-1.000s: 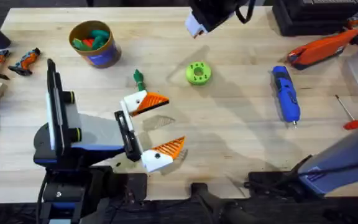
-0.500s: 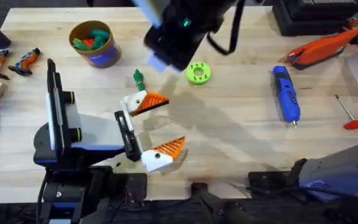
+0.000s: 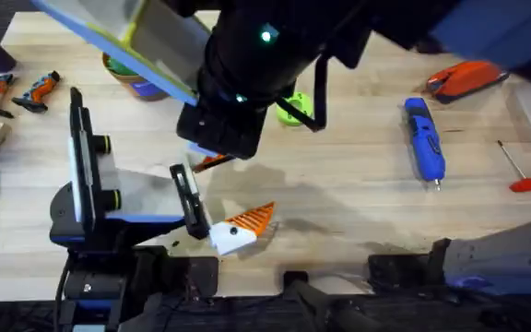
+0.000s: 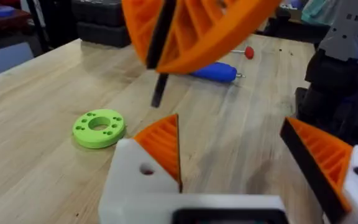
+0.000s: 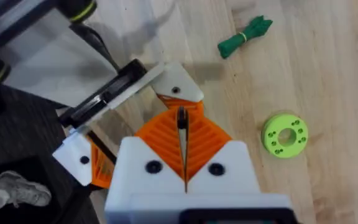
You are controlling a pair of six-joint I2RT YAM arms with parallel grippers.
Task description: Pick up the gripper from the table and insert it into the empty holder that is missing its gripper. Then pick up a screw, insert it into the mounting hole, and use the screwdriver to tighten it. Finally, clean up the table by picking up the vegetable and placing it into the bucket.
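- The right gripper hangs low over the left arm's tip. Its pads are pressed together on a thin black pin, most likely a screw, held point-down so that it can go straight in.
- The holder lies just under that tip with its mounting hole facing up. This seems to be why the left arm is held level and steady above the table.
- The gripper, an orange wedge, already sits in the holder, so the insertion looks done and the screw step is in hand.
- The left gripper has its fingers wide apart with nothing between them. That leaves open space around the hole.
- The screwdriver lies on the table well to the right, untouched, within the right arm's reach.
- The vegetable lies on the bare wood near the holder, outside the bucket. The bucket stands at the far left and is partly covered by the raised arm.
- Counts:
  - two arms
  - two wedges on the left fingers
  - one screw held
  - one screwdriver
  - one vegetable
  - one bucket
  - one green disc
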